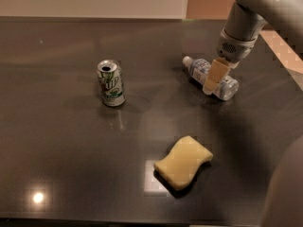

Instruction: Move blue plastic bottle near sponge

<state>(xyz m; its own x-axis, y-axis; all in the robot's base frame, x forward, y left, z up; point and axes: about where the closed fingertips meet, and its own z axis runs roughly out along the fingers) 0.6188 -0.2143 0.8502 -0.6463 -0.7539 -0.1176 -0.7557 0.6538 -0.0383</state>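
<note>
The blue plastic bottle (198, 70) lies on its side at the right back of the dark table, white cap pointing left. My gripper (214, 79) has come down from the upper right onto the middle of the bottle and covers part of its label. The pale yellow sponge (183, 162) lies flat nearer the front, well apart from the bottle and below and left of it.
A green-white soda can (111, 83) stands upright at left of centre. The dark table (61, 145) has its right edge beside the arm. A grey part of the robot (284, 193) fills the lower right corner.
</note>
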